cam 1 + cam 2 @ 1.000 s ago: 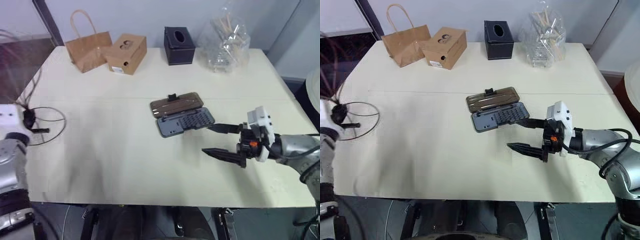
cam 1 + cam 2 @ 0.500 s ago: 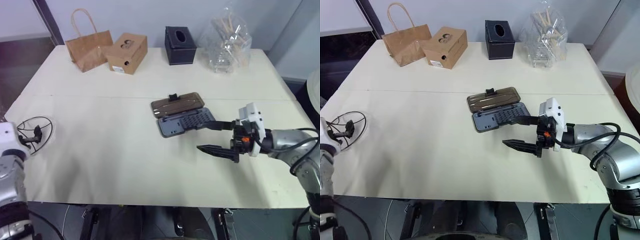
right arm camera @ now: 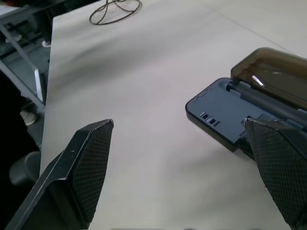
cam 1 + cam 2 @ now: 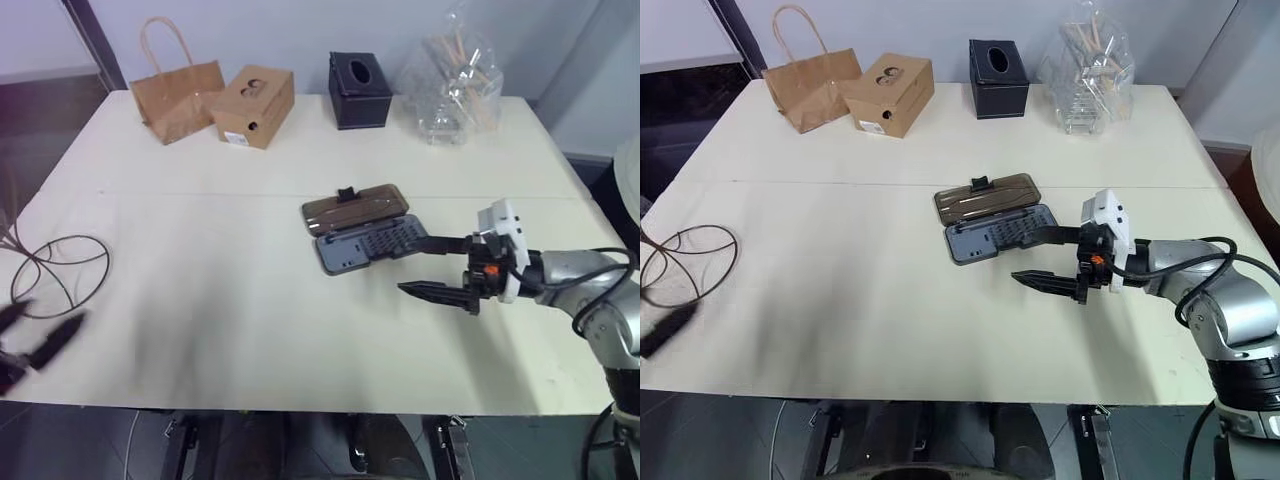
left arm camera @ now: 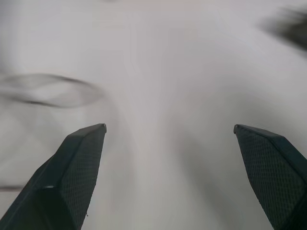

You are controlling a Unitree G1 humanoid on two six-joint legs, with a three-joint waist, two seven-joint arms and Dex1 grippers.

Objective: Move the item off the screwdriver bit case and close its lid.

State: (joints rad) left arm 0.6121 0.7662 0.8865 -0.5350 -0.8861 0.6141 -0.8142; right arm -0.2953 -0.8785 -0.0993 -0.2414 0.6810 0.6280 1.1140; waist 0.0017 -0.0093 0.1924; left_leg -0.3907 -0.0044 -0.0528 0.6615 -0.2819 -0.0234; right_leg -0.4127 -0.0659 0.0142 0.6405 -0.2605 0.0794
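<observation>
Left eye view: screwdriver bit case (image 4: 360, 230) open, bits (image 4: 385, 241) inside.

We're looking at what seems a lab or test room: one broad cream table (image 4: 890, 330) against a plain pale wall. Along its far edge sit staged props, a brown paper bag (image 4: 810, 75), a cardboard box (image 4: 890, 93), a black tissue box (image 4: 998, 66) and a clear plastic bag (image 4: 1088, 65).

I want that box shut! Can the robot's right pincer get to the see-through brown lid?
Probably yes. The open right pincer hovers beside the grey-blue screwdriver bit case, and nothing lies on the smoky-brown lid behind it.
</observation>
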